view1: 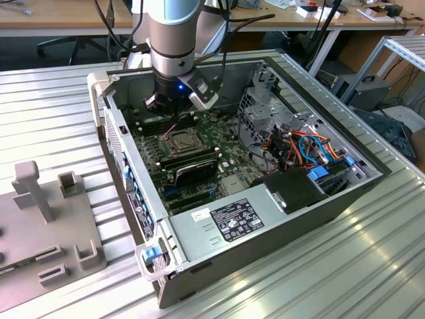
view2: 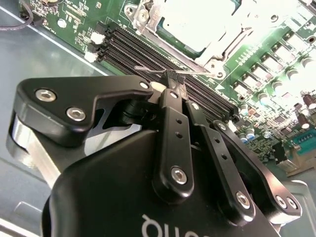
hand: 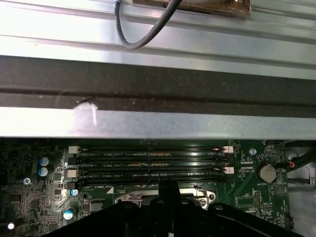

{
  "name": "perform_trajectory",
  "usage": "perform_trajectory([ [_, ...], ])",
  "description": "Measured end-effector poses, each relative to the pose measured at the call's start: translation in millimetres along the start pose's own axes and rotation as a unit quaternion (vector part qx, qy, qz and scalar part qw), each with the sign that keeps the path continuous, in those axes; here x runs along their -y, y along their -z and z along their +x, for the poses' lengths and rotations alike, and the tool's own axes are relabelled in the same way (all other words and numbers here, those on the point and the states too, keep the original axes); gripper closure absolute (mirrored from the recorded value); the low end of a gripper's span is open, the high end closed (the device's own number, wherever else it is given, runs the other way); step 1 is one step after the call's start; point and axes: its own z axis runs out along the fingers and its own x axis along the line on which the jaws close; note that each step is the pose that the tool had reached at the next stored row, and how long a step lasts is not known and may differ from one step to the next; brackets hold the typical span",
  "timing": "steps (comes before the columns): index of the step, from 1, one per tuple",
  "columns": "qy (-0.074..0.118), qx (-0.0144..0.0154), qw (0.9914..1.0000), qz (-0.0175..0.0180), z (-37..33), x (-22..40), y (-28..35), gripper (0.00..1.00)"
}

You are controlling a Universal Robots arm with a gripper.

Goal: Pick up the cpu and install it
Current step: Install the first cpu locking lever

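Where the ribbed metal surface (view1: 372,266) runs out to nine o'clock in the exterior view, a grey fixture (view1: 46,219) with upright pegs sits just beside the open computer case (view1: 143,199). The case lies on its side with the green motherboard (view1: 229,149) facing up. Next along, at about eleven o'clock over the case, the arm (view1: 174,33) stands straight down inside the walls, a small blue light showing at its wrist. The claw (view2: 173,83) is closed right down: in the second wrist view its two black fingers (view2: 170,123) meet at the tips, right at a thin wire lever (view2: 148,70) by the metal socket frame (view2: 210,61). I can't tell whether they pinch that wire or merely touch it, and there is no chip in their grip. The cpu (view1: 179,141) lies in the socket on the board, near the middle of the case and just at six o'clock from the claw in the exterior view. In the second wrist view the cpu (view2: 197,22) shows as a pale metal square inside the frame. The black memory slots (view2: 148,52) (hand: 148,163), seen in both wrist views, run alongside the socket, just beside the claw's tips. Further toward three o'clock in the exterior view lie orange and blue cables (view1: 302,143), and at five o'clock sits a labelled grey power supply (view1: 229,222).
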Motion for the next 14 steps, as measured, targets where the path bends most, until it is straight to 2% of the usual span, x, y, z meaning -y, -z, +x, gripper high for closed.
perform_trajectory([
  [14, 0.000, -0.0002, 1.00000, 0.0030, -1.7, 1.7, -10.4, 0.89],
])
